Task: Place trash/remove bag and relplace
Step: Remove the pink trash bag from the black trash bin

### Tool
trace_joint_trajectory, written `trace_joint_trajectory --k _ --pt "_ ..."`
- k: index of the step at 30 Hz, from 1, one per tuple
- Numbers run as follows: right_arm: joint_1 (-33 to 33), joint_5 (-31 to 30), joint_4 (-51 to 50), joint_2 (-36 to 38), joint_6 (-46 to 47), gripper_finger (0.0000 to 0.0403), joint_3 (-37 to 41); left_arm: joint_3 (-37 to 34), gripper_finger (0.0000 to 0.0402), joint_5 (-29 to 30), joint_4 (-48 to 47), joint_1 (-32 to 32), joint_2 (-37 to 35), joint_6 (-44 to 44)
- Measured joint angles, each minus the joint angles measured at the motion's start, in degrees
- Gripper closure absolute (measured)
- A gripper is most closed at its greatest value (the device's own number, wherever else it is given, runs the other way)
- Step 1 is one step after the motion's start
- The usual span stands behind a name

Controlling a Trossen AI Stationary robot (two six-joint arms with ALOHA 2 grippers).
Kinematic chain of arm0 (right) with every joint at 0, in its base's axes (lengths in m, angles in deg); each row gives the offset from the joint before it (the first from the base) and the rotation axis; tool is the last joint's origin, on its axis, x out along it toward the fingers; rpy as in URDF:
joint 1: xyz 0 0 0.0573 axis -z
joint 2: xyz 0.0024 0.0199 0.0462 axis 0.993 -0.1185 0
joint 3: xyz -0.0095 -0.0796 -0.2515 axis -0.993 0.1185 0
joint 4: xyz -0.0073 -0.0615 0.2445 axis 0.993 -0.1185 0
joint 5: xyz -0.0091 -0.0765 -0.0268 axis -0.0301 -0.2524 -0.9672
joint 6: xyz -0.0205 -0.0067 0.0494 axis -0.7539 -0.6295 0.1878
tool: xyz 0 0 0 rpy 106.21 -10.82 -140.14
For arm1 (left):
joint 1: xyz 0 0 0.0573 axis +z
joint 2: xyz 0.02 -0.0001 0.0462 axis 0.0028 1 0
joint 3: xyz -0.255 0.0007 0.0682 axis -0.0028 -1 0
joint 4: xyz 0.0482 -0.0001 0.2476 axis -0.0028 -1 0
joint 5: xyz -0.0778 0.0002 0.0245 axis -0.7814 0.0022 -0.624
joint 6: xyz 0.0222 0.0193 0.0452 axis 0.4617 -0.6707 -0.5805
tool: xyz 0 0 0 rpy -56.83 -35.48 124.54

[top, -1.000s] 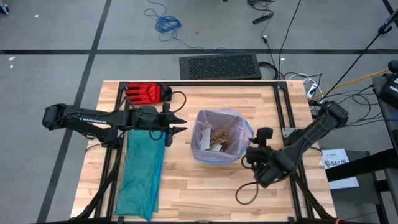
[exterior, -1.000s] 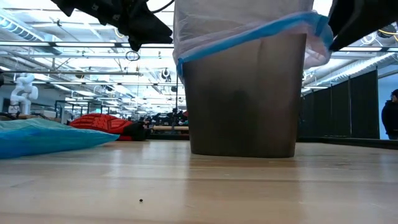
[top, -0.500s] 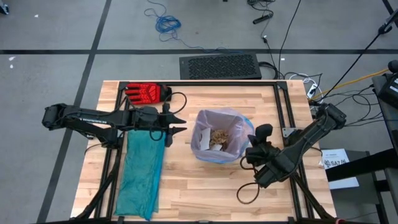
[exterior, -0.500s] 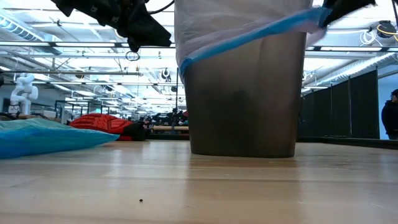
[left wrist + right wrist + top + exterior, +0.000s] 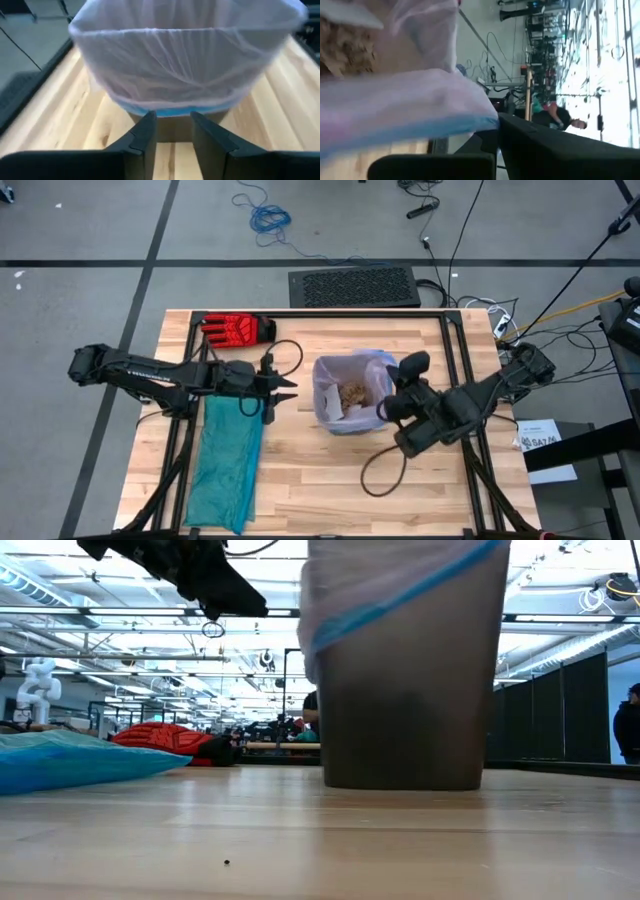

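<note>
1. Just left of the right gripper [image 5: 392,402], the bag [image 5: 372,366] lines the bin, trash [image 5: 352,393] inside; its hem seems pinched, probably for lifting.
2. Low down, the blue hem [image 5: 400,595] is seen slanting upward.
3. Ahead of the left gripper [image 5: 172,131], slightly parted and empty, the bag is faced.
4. Beside the right finger [image 5: 560,150], the hem is draped; the grip cannot be told.

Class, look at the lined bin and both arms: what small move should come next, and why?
Probably lift the right pincer slightly, peeling the bag off the bin. The trash is already inside, and that pincer sits at the bag's blue-edged rim; the left pincer waits short of the bin.
</note>
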Motion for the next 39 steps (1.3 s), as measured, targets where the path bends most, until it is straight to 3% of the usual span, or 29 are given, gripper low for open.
trace_joint_trajectory --k 5,7,10,15,24,30,39 --pt "0.95 0.04 2.91 0.00 1.26 0.0403 -1.48 1.76 0.0355 7.11 -0.45 -6.82 -1.19 -7.27" --pt "1.25 0.12 3.77 0.00 2.61 0.0403 -1.46 2.53 0.0385 7.35 -0.17 -9.67 -1.31 -9.75" --pt "1.28 0.19 4.87 0.00 2.52 0.0403 -1.46 3.05 0.0396 7.55 -0.26 -13.71 -1.22 -11.63" --pt "1.50 0.05 10.88 0.04 -9.72 0.0403 -1.46 3.06 0.0396 12.89 -1.29 -17.23 -1.20 -11.26" --pt "2.25 0.79 34.43 0.07 -35.70 0.0403 -1.46 3.08 0.0396 19.81 -3.06 -17.59 -1.11 -8.44" --pt "4.47 16.11 41.07 0.13 -38.25 0.0403 -1.46 3.08 0.0396 24.30 -6.66 -16.28 -1.11 -2.44" --pt "6.15 26.93 31.91 0.13 -29.54 0.0403 -1.46 3.08 0.0396 31.51 -10.43 -15.16 -1.11 6.08"
